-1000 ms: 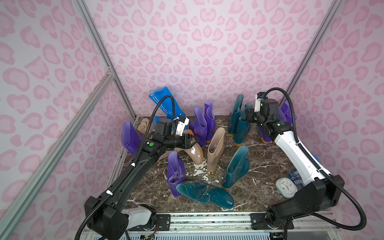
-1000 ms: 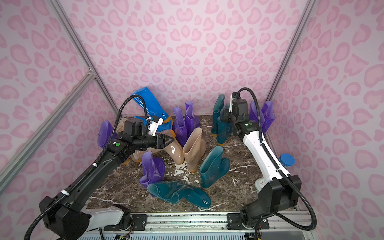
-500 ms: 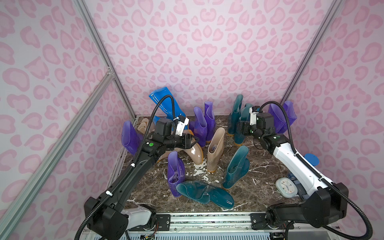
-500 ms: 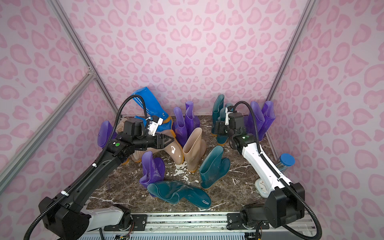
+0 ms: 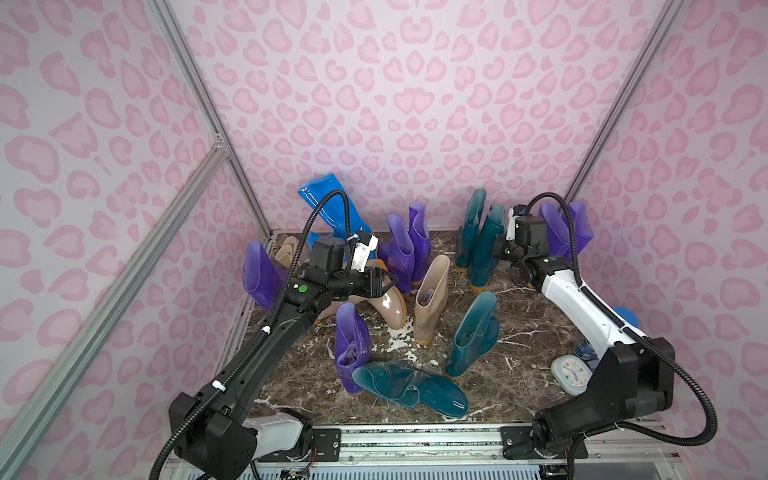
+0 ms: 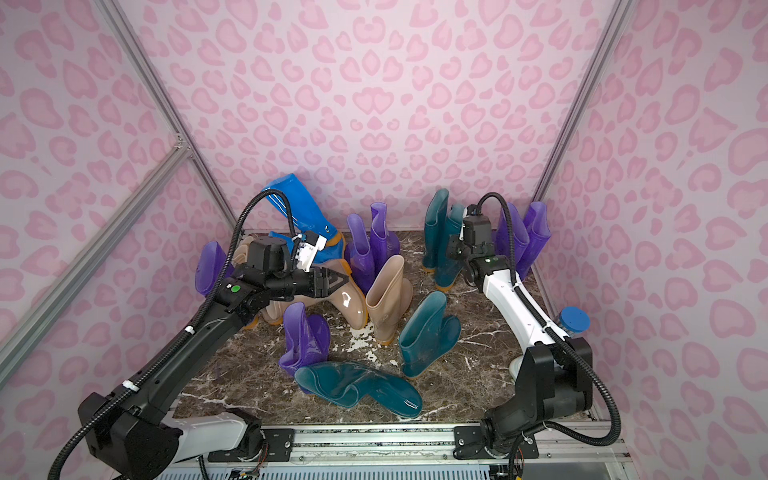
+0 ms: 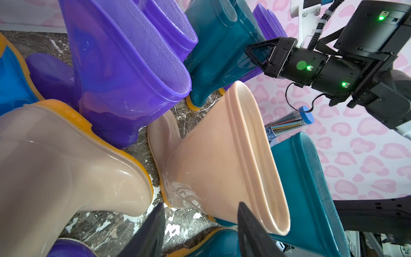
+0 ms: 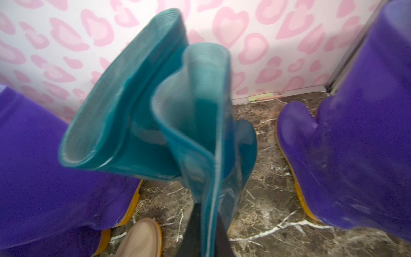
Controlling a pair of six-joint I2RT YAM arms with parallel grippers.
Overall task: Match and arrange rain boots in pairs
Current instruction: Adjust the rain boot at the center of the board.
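- The right gripper point(image 8: 206, 233) is clamped on the top rim of a dark teal boot point(image 8: 200, 133). The rim's edge runs down between its fingers, and the boot is upright near the back wall point(image 8: 255, 33).
- A second teal boot point(image 8: 115, 106) stands beside the held one. A purple boot point(image 8: 44, 166) stands on one side of the pair and another purple boot point(image 8: 355, 144) on the other.
- The left gripper point(image 7: 201, 208) has its jaws apart, grasps nothing and hovers over the marble floor point(image 7: 178, 231).
- An upright beige boot point(image 7: 222, 155) stands just beyond its fingertips, and a toppled beige boot point(image 7: 55, 166) lies beside it.
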